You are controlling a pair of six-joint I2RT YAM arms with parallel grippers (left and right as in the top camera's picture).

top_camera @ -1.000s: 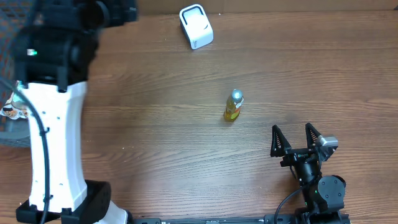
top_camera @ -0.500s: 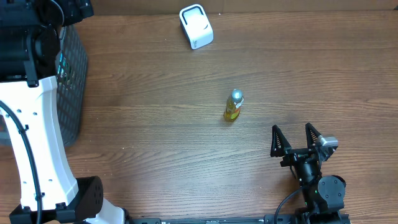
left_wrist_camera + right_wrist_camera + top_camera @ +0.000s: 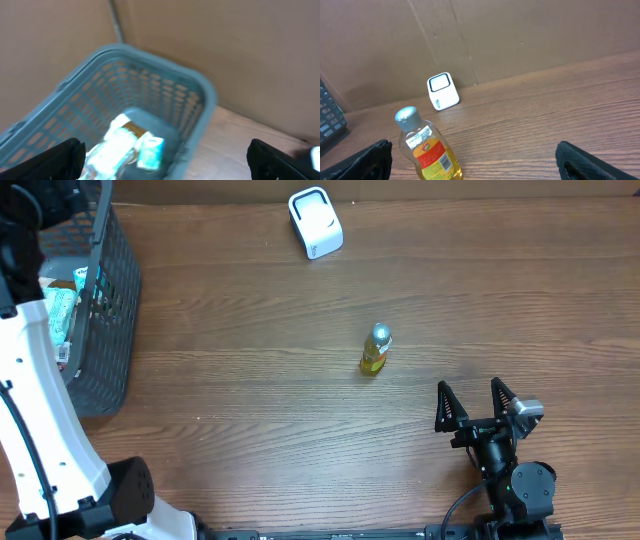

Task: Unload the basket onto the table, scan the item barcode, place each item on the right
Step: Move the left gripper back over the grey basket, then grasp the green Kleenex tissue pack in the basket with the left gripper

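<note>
A small bottle of yellow liquid [image 3: 375,350] with a silver cap and a red label stands upright mid-table. The right wrist view shows the bottle [image 3: 427,150] with a barcode on its label. A white scanner [image 3: 315,222] sits at the far edge of the table, and the scanner [image 3: 442,91] also shows in the right wrist view. My right gripper [image 3: 475,402] rests open near the front right, short of the bottle, with nothing between its fingers. My left gripper [image 3: 165,155] hangs open above a grey-blue basket [image 3: 200,100], holding nothing.
The mesh basket [image 3: 110,330] stands at the table's far left and holds several white and teal packets [image 3: 150,152]. The left arm's white link [image 3: 40,410] rises along the left edge. A brown cardboard wall [image 3: 520,30] backs the table.
The left arm has swung left, uncovering the basket that it hid a second ago. The right arm, bottle and scanner have not moved.
</note>
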